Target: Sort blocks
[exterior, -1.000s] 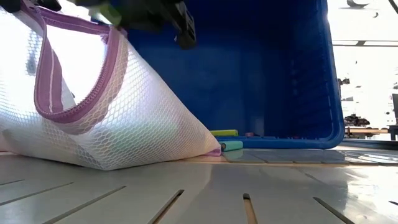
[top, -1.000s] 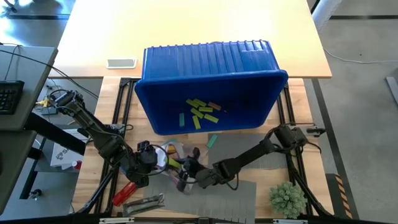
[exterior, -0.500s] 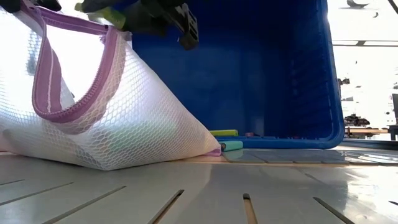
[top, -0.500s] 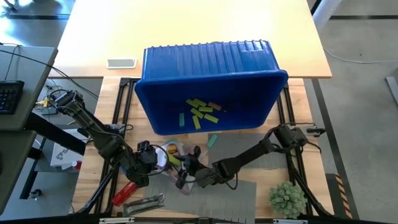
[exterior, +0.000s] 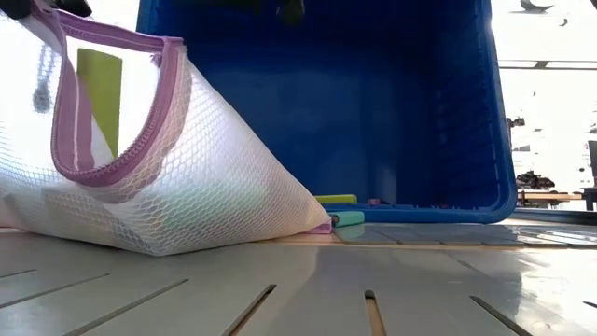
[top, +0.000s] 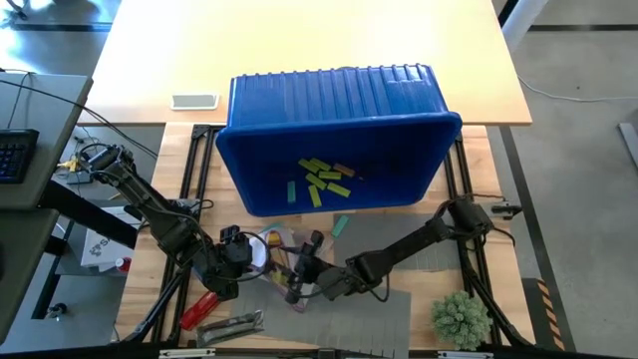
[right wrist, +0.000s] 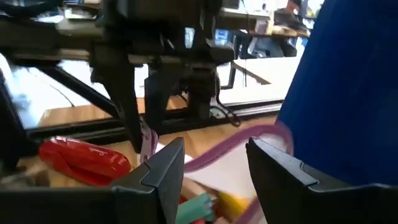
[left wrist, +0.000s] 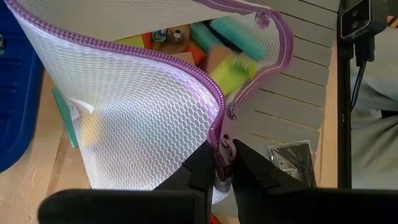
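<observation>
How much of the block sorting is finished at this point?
Partly done. Several blocks already lie inside the mesh bag, whose edge the left gripper pinches. The right gripper hangs open over the bag's mouth. Left: the green blocks in the blue bin and a teal block outside.

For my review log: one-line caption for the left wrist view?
Left gripper pinches the mesh bag zipper edge, colourful blocks inside.
</observation>
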